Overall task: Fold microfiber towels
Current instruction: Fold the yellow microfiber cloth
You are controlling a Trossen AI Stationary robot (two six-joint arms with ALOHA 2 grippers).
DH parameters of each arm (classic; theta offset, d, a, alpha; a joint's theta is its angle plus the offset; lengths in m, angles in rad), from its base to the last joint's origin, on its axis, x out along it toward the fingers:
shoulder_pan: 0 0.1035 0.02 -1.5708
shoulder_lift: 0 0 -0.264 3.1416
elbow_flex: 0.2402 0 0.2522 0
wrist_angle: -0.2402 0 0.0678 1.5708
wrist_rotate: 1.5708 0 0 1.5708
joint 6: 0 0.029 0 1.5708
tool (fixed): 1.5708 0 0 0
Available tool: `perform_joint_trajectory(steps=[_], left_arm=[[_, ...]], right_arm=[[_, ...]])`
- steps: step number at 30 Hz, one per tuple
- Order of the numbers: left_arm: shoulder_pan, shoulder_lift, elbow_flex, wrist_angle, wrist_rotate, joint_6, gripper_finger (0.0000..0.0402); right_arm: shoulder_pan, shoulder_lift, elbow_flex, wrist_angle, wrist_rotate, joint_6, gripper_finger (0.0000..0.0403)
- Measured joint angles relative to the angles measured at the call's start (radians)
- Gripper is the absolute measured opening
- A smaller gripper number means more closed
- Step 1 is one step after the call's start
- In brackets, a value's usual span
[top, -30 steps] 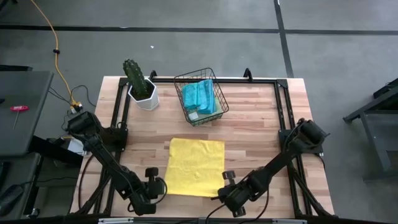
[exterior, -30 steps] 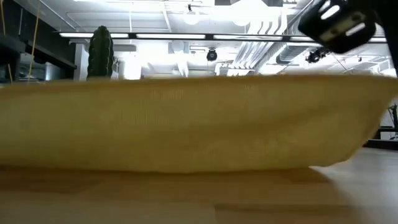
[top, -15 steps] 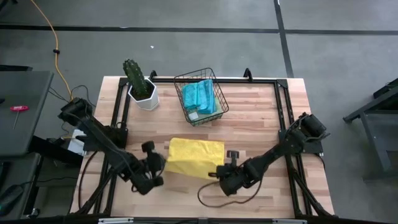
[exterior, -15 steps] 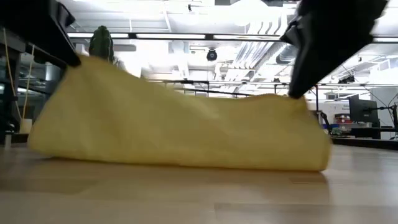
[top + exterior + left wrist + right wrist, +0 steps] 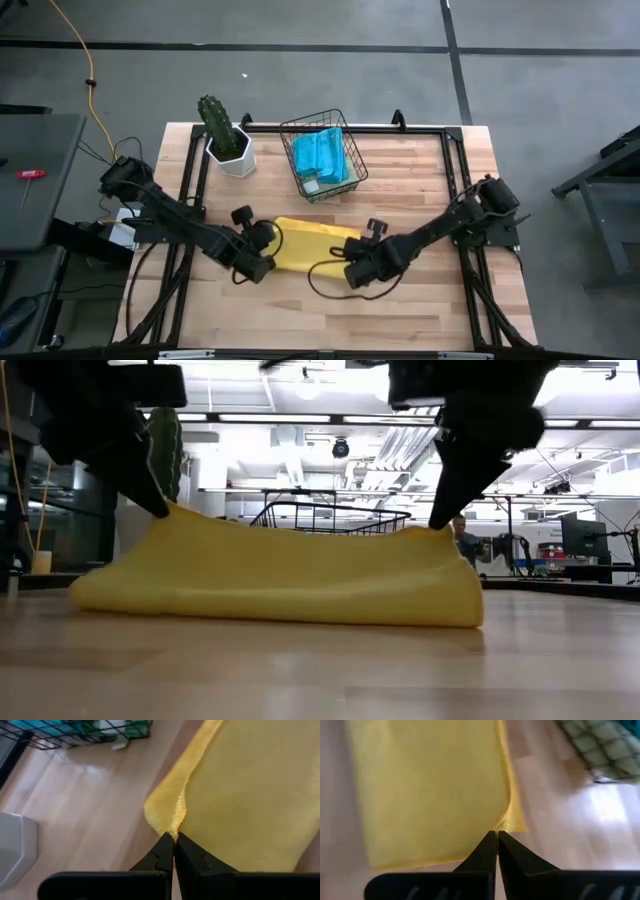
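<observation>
A yellow towel (image 5: 312, 245) lies folded over on the wooden table, its fold on the near side (image 5: 280, 610). My left gripper (image 5: 274, 240) is shut on the upper layer's left corner and my right gripper (image 5: 352, 246) on its right corner; both corners stand raised a little above the table in the low view. Several teal-blue towels (image 5: 320, 155) lie in the black wire basket (image 5: 352, 180) at the far middle. My left gripper pinches the upper layer's left corner (image 5: 176, 822) between its two fingertips, slanting down from the near left. The corner is held up off the lower layer (image 5: 170, 515); the rest of the towel rests on the table, sagging slack toward the other corner. My right gripper pinches the upper layer's right corner (image 5: 502, 822) between its two fingertips, slanting down from the near right. The corner is held up (image 5: 435, 530) while the towel below lies on the table, slack between the two holds.
A cactus in a white pot (image 5: 225, 135) stands at the far left beside the basket. A dark metal frame (image 5: 450, 170) runs round the table's left, far and right sides. Bare wood (image 5: 320, 310) lies near the front edge.
Both grippers have carried the towel's near corners up and toward the far edge, then lower. The towel, flat a second ago, is now folded over on itself, about half as deep, its far edge staying in place.
</observation>
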Motion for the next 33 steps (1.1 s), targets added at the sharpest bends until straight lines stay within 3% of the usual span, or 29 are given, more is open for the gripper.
perform_joint_trajectory(steps=[9, 18, 23, 33], left_arm=[[0.081, 0.000, -0.048, 0.007, -0.025, 0.000, 0.0000], [0.166, 0.000, -0.072, 0.041, -0.039, 0.051, 0.0000], [0.188, 0.008, -0.072, 0.099, 0.009, 0.110, 0.0000], [0.209, 0.071, -0.072, 0.115, -0.002, 0.123, 0.0000]], right_arm=[[-0.086, 0.000, 0.000, -0.051, 0.030, -0.030, 0.0000], [-0.142, 0.001, 0.000, -0.061, -0.066, 0.026, 0.0000], [-0.161, 0.019, 0.000, -0.070, -0.118, 0.024, 0.0000], [-0.182, 0.028, 0.000, -0.077, -0.143, 0.054, 0.0000]])
